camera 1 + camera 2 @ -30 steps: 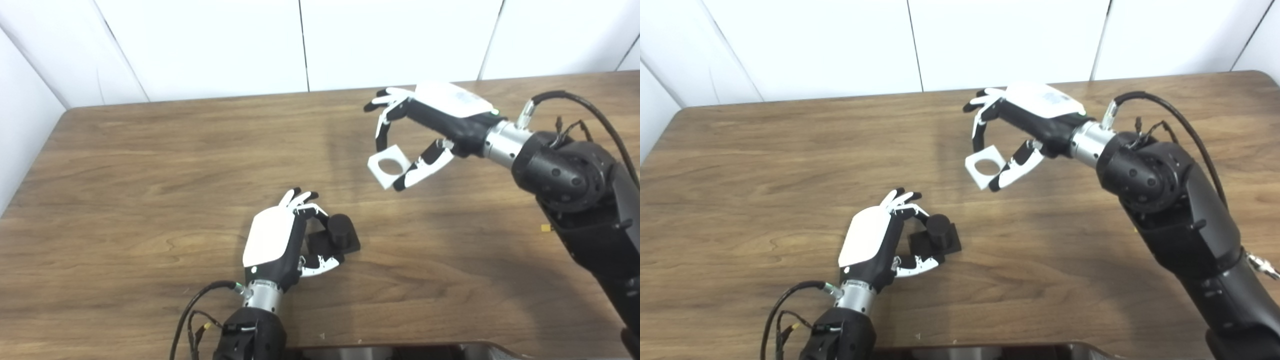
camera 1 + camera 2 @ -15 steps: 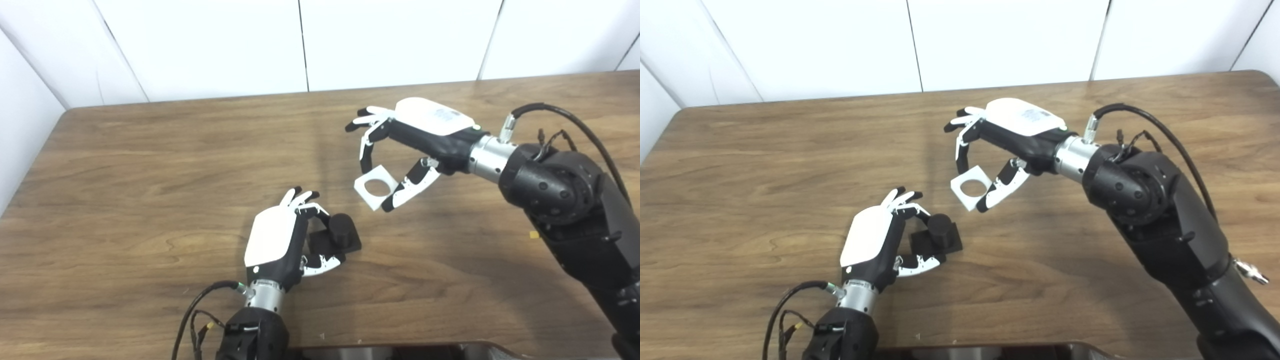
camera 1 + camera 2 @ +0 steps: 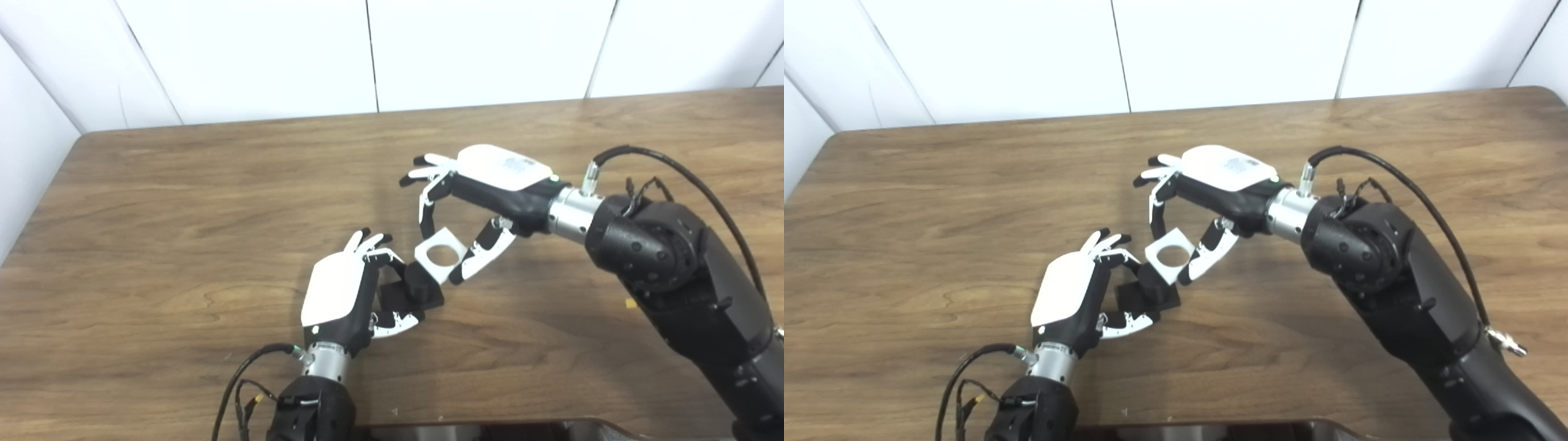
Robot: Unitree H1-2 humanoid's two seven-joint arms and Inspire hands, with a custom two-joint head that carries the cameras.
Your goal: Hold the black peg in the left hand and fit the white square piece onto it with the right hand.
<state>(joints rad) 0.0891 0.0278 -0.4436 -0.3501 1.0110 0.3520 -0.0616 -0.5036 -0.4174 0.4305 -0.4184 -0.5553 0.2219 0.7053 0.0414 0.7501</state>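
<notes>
Black peg: being held upright on its square black base, which is resting on the worktop; the round post is being partly covered by the near corner of the white piece in both views.

White square piece: being carried tilted, its round hole facing up and toward the cameras; just beside and slightly above the peg top, offset to the right and far side. Whether it is touching the peg cannot be told.

Left hand: being kept closed around the base of the black peg, fingers on the far side and thumb on the near side.

Right hand: being kept closed on the white square piece, fingertips pinching one edge and the thumb the opposite one.

Step judged: hole is being lined up over the post; seating not yet done.

Risk, misalignment: the hole is being presented off-centre and tilted; if lowered so, the rim is likely being caught on the post edge and jamming.

Risk, slip: the piece is being pinched only at its edges; a push against the peg could be twisting it out of the grasp.

Risk, base shift: a sideways shove could be sliding or tipping the base in the left hand's hold.

Risk, collision: fingertips of both hands are being brought near one another.
</notes>
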